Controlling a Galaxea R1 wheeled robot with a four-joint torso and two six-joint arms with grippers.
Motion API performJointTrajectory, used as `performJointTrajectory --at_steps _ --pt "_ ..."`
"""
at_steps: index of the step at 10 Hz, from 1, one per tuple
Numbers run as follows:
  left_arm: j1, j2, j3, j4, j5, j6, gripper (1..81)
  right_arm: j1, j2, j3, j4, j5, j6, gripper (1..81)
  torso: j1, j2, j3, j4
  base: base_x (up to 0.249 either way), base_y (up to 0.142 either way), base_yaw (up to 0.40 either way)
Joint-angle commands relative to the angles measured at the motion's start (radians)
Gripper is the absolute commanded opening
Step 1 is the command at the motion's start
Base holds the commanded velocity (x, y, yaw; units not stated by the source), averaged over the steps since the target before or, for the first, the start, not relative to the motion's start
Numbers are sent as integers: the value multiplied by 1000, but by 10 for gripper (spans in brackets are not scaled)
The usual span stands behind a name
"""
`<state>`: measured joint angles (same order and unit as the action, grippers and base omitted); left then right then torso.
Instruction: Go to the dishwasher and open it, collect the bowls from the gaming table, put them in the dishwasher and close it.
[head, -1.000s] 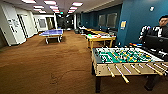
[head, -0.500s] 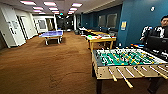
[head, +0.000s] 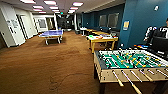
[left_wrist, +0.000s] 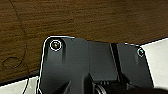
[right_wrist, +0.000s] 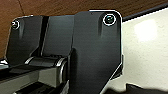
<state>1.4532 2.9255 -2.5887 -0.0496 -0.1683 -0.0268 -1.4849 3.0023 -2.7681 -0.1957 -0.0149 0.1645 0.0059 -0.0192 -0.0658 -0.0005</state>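
Left wrist view: the robot's own dark plate occupies the lower part, above brown wood-grain carpet (left_wrist: 82, 17) and a pale surface at the edge. A thin dark cable (left_wrist: 21, 37) curves across the carpet. Whether the left gripper's jaws are apart or together cannot be told. The right wrist view gives the same result: dark plate, carpet behind it, a pale glossy surface beside it; the jaw state of the right gripper cannot be told either.

Landmark for all positions below: the foosball table (head: 130, 63), closest to the camera in the head view. It has a green field, pale wood-toned side walls, and rods with light handles projecting from its near side.

Beyond the foosball table, further down the room along the blue wall (head: 140, 22), stands a light-wood table (head: 102, 40) with small colourful items on its top; they are too blurred to identify. Whether it is the gaming table, and whether bowls are among the items, cannot be determined.

Far across the carpet from the foosball table stands a blue ping-pong table (head: 51, 33). Behind the foosball table, against the blue wall, a person (head: 160, 33) in dark clothing is partly visible at a dark monitor. Rectangular ceiling lights (head: 50, 2) run down the room.
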Motion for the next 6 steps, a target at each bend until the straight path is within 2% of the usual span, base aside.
performJointTrajectory --at_steps 1,6 --pt "-58 -15 -5 -1 41 -1 811 59 3 1 -8 -45 0 811 0 0 0 0 156 79 0" --pt "-59 -11 -5 0 41 -1 811 56 2 1 -7 -42 0 811 -1 0 0 0 158 79 0"
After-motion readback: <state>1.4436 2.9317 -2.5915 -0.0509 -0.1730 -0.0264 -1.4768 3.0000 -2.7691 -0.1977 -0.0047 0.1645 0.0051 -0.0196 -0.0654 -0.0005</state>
